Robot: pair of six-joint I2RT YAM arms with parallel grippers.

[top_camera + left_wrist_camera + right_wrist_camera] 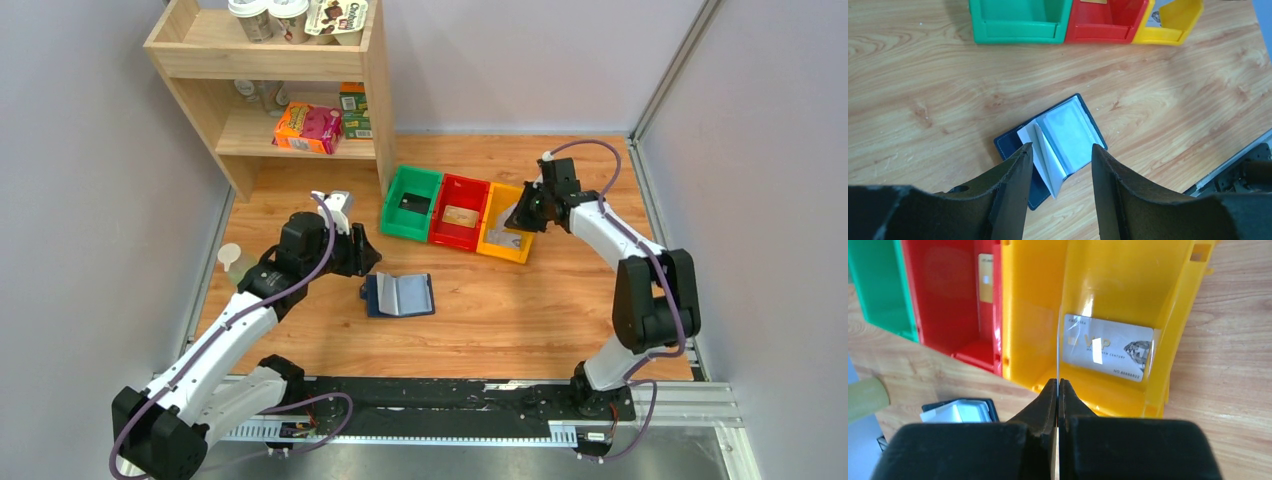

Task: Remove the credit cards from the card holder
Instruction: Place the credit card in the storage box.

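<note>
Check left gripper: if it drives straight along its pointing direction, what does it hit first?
The bins beyond the open card holder on the table. The left gripper has open jaws framing its raised pocket pages, but the bins beyond them probably touch first, though depth is unclear.

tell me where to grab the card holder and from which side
Take the upright inner leaf of the card holder, coming from above with jaws either side of it. The holder lies open flat on the table, its covers giving no edge, but that leaf stands up.
</note>
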